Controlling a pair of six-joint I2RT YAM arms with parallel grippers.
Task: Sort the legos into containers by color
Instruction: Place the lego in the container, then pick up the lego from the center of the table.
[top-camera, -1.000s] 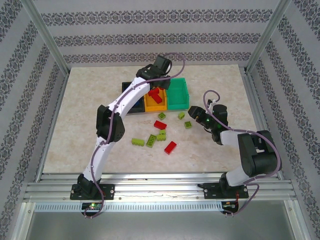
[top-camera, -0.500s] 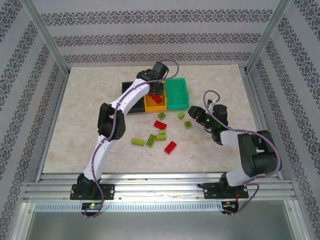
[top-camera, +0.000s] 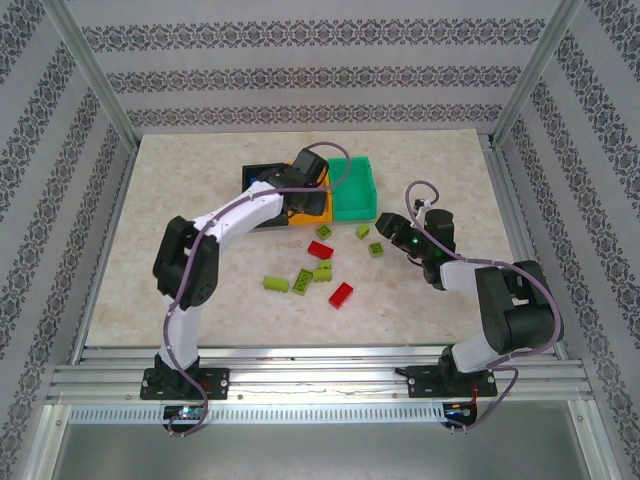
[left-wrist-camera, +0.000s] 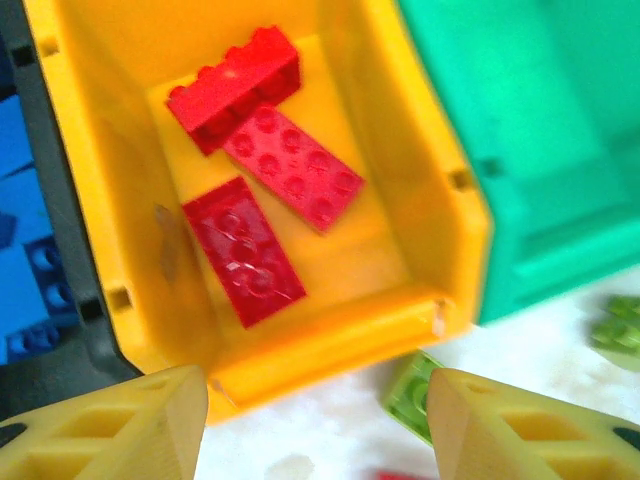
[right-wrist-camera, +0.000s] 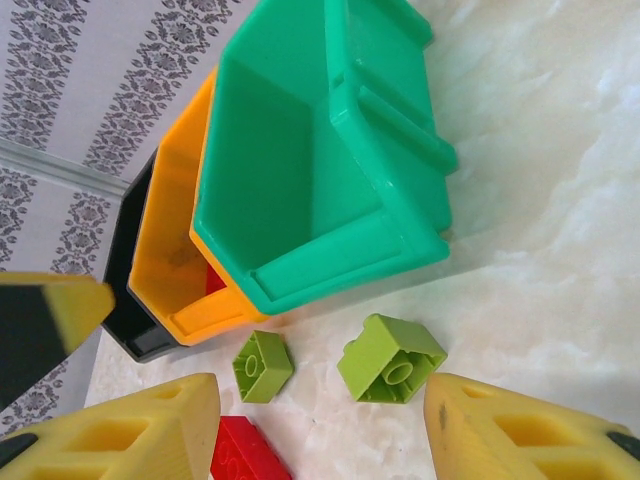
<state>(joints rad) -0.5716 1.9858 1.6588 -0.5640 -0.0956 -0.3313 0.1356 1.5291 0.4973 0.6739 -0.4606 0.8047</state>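
In the left wrist view the orange-yellow bin (left-wrist-camera: 440, 190) holds three red bricks (left-wrist-camera: 245, 250). The black bin (left-wrist-camera: 70, 350) beside it holds blue bricks (left-wrist-camera: 25, 290), and the green bin (left-wrist-camera: 540, 150) lies to the right. My left gripper (left-wrist-camera: 315, 430) is open and empty, hovering over the orange-yellow bin's near rim, with a lime brick (left-wrist-camera: 408, 395) just inside its right finger. My right gripper (right-wrist-camera: 325, 430) is open above the table facing the green bin (right-wrist-camera: 320, 150), with two lime bricks (right-wrist-camera: 392, 357) and a red brick (right-wrist-camera: 245, 450) ahead of it. From above, my left gripper (top-camera: 305, 180) and my right gripper (top-camera: 390, 225) both show.
Loose bricks lie in front of the bins: several lime ones (top-camera: 302, 277) and two red ones (top-camera: 341, 294). The three bins (top-camera: 355, 190) stand together at the back centre. Patterned walls and metal posts close in the table (top-camera: 170, 270).
My left arm has folded back and swung its elbow left, bringing the gripper from behind the bins down over the orange-yellow bin's front. The right arm has not moved.
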